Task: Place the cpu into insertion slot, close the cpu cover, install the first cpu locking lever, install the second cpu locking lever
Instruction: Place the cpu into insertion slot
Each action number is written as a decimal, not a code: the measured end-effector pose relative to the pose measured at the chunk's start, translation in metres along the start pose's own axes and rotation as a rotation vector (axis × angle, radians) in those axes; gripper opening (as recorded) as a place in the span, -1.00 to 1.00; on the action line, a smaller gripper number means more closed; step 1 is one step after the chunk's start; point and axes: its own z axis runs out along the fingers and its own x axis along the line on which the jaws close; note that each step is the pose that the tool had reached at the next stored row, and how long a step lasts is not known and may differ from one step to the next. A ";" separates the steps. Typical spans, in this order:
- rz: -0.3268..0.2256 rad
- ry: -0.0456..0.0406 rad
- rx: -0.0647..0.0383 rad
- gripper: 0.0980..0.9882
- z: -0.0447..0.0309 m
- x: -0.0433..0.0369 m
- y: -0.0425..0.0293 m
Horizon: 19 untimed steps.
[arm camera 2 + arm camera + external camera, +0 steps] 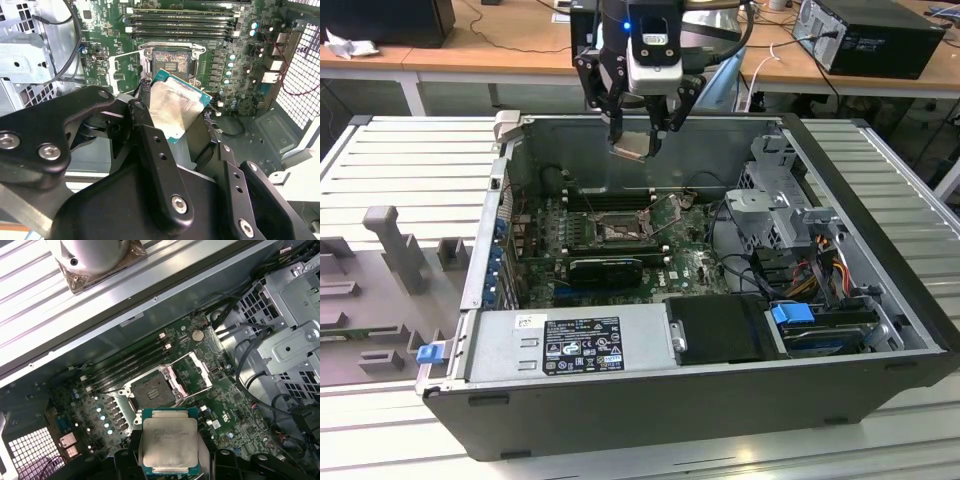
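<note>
My gripper [636, 138] hangs above the open computer case [620, 410], shut on the cpu [631, 149]. The cpu is a square silver-faced chip [170, 442] with a green edge, held tilted between the black fingers [142, 117]. Below it lies the insertion slot [152, 390], a black-rimmed socket with a dark pin field on the green motherboard [685, 265]. The slot [172, 61] is uncovered. The cpu cover [193, 371], a thin metal frame with a square window, stands flipped open beside the slot [618, 232]. In the second wrist view the cover [125, 70] also lies off to the slot's side.
RAM sticks [182, 22] run along one side of the socket. A grey power supply [570, 345] sits at the case front, with a metal drive cage [780, 200] and cables [820, 265] on the exterior view's right. Grey fixtures [395, 245] stand outside the case on the exterior view's left.
</note>
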 end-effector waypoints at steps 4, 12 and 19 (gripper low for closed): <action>0.019 -0.0016 0.000 -0.03 0.0001 0.0000 0.0000; 0.055 -0.0048 -0.001 -0.03 0.0003 0.0000 0.0000; 0.078 -0.0068 -0.002 -0.03 0.0005 0.0000 0.0000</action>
